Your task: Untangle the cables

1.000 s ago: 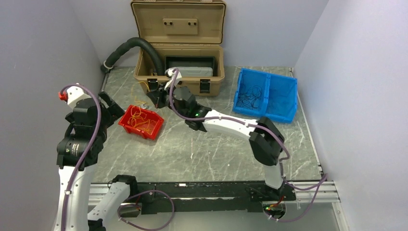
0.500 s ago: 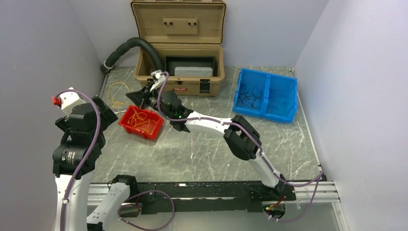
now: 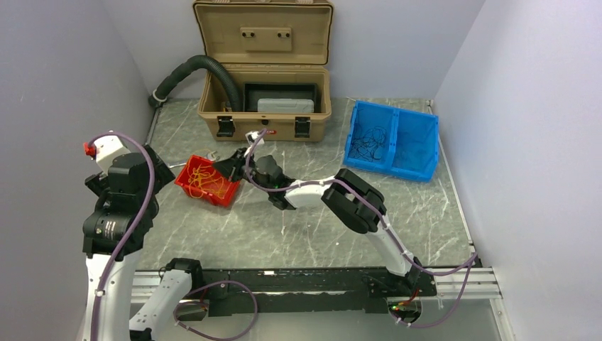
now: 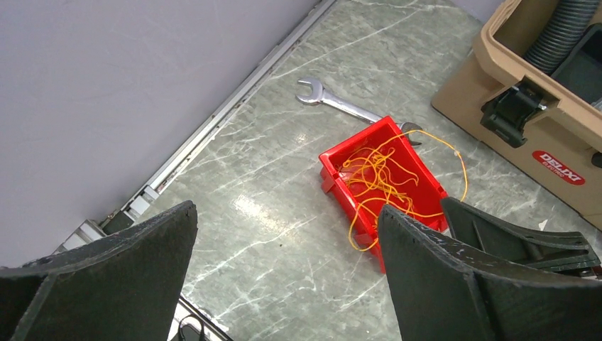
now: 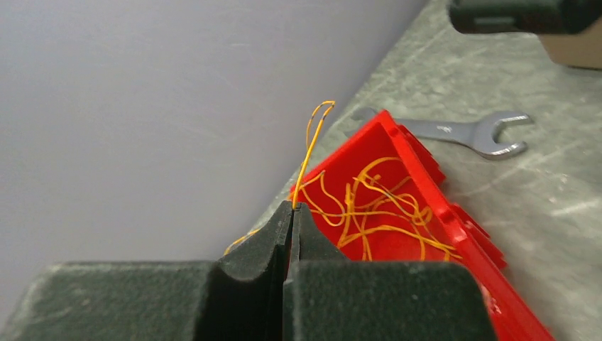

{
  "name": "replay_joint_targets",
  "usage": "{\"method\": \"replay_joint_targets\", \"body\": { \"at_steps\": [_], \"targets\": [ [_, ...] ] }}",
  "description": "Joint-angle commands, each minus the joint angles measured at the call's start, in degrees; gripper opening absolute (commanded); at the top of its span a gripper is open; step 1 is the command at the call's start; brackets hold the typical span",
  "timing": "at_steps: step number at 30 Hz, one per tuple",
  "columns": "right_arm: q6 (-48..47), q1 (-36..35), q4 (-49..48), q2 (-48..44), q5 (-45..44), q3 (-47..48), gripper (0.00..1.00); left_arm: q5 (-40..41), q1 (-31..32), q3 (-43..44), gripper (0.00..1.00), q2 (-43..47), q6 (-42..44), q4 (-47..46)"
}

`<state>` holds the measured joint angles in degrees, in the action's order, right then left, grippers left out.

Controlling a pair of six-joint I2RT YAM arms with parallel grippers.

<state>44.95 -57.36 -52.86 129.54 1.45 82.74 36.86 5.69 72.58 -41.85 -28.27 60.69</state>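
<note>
A red bin [image 3: 209, 180] on the table's left holds a tangle of thin yellow cables [image 4: 381, 175]. My right gripper [image 3: 232, 168] hovers at the bin's right edge, shut on one yellow cable [image 5: 307, 153] that stands up from its fingertips [image 5: 292, 207] and loops over at the top. The bin [image 5: 419, 206] and the tangled cables [image 5: 369, 209] lie just beyond it. My left gripper [image 4: 284, 234] is open and empty, raised at the table's left, looking down on the red bin [image 4: 383, 181].
A steel wrench [image 4: 339, 104] lies behind the red bin. A tan case [image 3: 266, 78] stands open at the back with a black hose [image 3: 190, 69]. A blue bin [image 3: 392, 140] with dark cables sits at the right. The grey wall [image 4: 142, 78] is close on the left.
My right gripper has swung from the tan case leftward, then come down to the red bin's right edge with the yellow cable. The left arm has shifted slightly.
</note>
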Motion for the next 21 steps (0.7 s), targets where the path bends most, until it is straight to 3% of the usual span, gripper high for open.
{"method": "replay_joint_targets", "body": {
  "at_steps": [1,9,21],
  "targets": [
    [1.5,0.6,-5.1,0.4,-1.4,-1.0,0.0,0.0,-0.2,-0.5,1.0,-0.3,0.2,-1.7],
    [-8.6,-0.5,14.8,3.4,-7.1,9.6,0.0,0.2,-0.2,-0.7,0.99,-0.8,1.1,-1.3],
    [-30.0,-3.5,27.4,10.3,-8.2,16.0,0.0,-2.0,-0.3,-3.0,0.99,-3.1,2.6,-0.6]
  ]
}}
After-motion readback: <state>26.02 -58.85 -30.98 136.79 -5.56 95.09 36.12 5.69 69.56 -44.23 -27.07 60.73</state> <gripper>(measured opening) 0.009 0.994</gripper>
